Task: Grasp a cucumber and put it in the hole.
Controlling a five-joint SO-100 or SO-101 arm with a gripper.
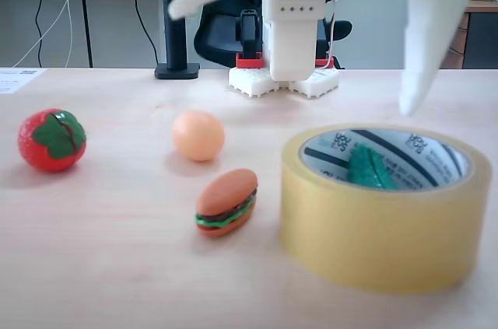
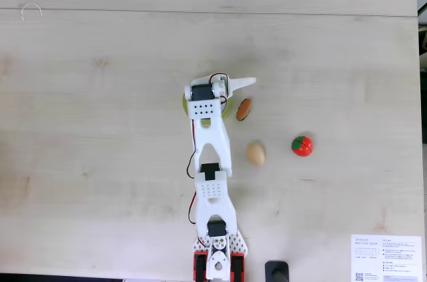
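Lying inside the hole (image 1: 405,159) of the packing-tape roll (image 1: 381,236): the cucumber (image 1: 372,168), dark green, bumpy and glossy, its upper part leaning against the white inner core with dark printed stripes. The roll is wide, yellowish and translucent, standing flat on the pale wooden worktop (image 1: 101,251) near its front edge in the low fixed view.

Gripper (image 1: 311,2): white plastic, hanging above the roll, fingers spread wide and holding nothing (one blurred finger (image 1: 432,33) points down at the right, the other runs off to the left). In the fixed view from above, the gripper (image 2: 223,92) sits over the roll (image 2: 184,103), near the worktop's middle.

Other items, low fixed view:
- Toy burger (image 1: 226,202), oval, tan bun with dark and green layers, just left of the roll.
- Egg (image 1: 198,135), smooth, peach-coloured, behind the burger.
- Strawberry (image 1: 52,139), red with a green leaf, towards the left edge.

Printed sheet (image 2: 385,258) at a near corner, seen from above.
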